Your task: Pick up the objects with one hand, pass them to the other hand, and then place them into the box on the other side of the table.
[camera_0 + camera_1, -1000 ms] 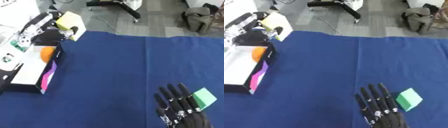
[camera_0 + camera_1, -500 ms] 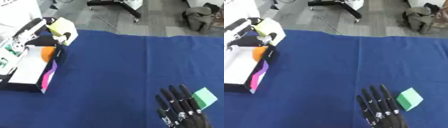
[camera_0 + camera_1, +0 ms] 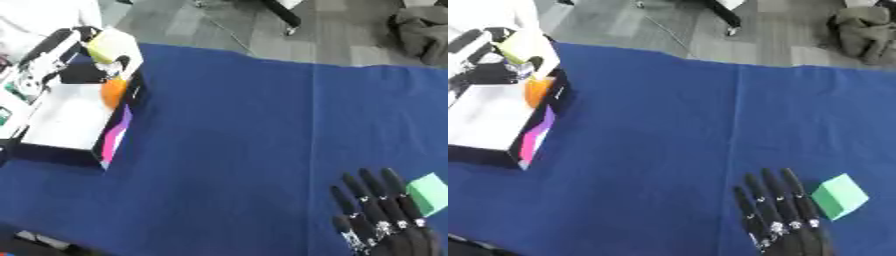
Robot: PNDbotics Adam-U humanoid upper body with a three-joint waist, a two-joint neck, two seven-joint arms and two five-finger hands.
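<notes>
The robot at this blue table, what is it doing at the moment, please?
The robot's left hand is over the far end of the box at the table's left side, holding a yellow block there; it looks about to put it in. An orange object already lies inside the box. The right hand rests open near the lower right, beside a green block lying on the blue cloth.

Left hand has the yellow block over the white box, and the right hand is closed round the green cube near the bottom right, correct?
Not quite. In the right eye view the right hand rests open beside the green cube, not round it. The left hand does hold the yellow block over the white box.
</notes>
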